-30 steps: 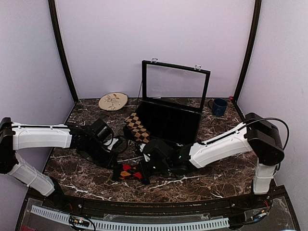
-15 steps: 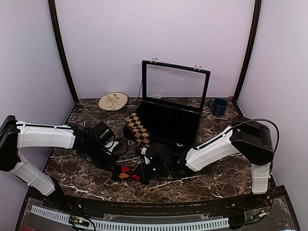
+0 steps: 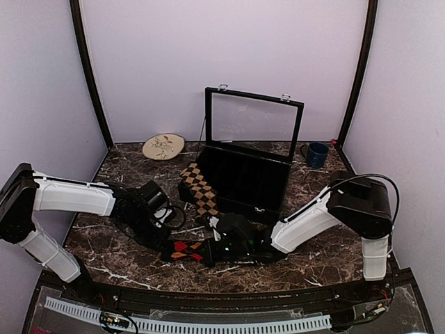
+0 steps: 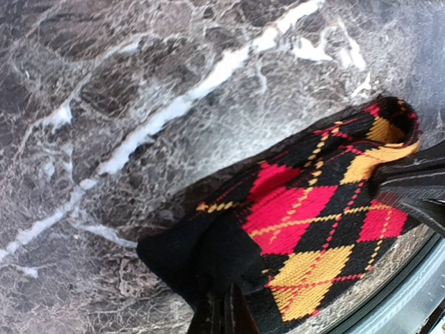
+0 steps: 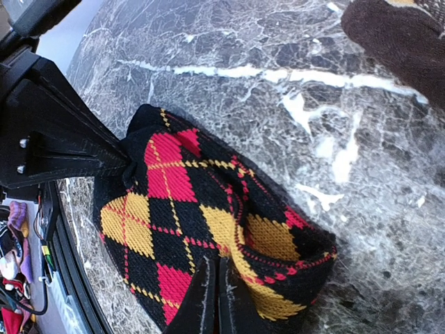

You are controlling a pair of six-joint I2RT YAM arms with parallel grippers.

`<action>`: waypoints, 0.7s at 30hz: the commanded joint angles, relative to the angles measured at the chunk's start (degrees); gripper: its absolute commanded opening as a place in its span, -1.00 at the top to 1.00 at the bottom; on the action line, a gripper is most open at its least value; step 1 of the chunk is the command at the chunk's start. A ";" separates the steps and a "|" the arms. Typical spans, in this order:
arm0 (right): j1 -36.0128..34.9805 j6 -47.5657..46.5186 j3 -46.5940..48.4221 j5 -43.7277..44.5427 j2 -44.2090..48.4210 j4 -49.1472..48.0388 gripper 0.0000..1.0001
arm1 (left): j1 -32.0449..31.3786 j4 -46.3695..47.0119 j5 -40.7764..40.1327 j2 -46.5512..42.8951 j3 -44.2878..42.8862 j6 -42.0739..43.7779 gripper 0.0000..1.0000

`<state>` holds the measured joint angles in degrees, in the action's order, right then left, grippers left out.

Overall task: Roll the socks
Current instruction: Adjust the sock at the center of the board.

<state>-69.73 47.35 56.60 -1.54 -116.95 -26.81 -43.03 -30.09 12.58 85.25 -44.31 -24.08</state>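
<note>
The red, orange and black argyle sock (image 3: 186, 250) lies bunched on the marble near the front edge. My left gripper (image 4: 224, 306) is shut on its black toe end (image 4: 188, 250). My right gripper (image 5: 217, 275) is shut on a fold of the cuff end (image 5: 278, 243). In the top view the left gripper (image 3: 167, 241) and the right gripper (image 3: 211, 252) flank the sock. The tan-brown and black sock (image 3: 199, 186) lies flat behind, against the case. Its dark tip (image 5: 396, 42) shows in the right wrist view.
A black case (image 3: 243, 177) with its glass lid (image 3: 254, 120) raised stands mid-table behind the socks. A blue mug (image 3: 316, 154) sits at the back right and a round patterned plate (image 3: 163, 146) at the back left. The table's front rim (image 4: 410, 292) runs close to the red sock.
Both arms have stretched lower and closer to the front edge. The red sock stays held between them, a little more bunched.
</note>
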 commanded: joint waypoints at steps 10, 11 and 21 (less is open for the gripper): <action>-0.13 -0.76 -3.25 5.56 -0.86 6.77 0.93 | -0.29 -3.49 -4.87 1.76 0.89 -0.95 1.00; -0.25 -0.92 -3.24 5.84 -0.82 7.43 0.93 | -0.30 -3.15 -4.93 1.96 0.91 -1.09 1.00; -2.02 -3.99 -0.76 8.46 -0.72 12.67 0.92 | -0.23 -2.63 -7.03 4.64 -1.45 -3.02 0.96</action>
<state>-71.09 45.82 55.99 3.38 -116.55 -26.15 -43.31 -30.55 10.15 87.61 -45.67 -25.96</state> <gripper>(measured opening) 0.037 0.035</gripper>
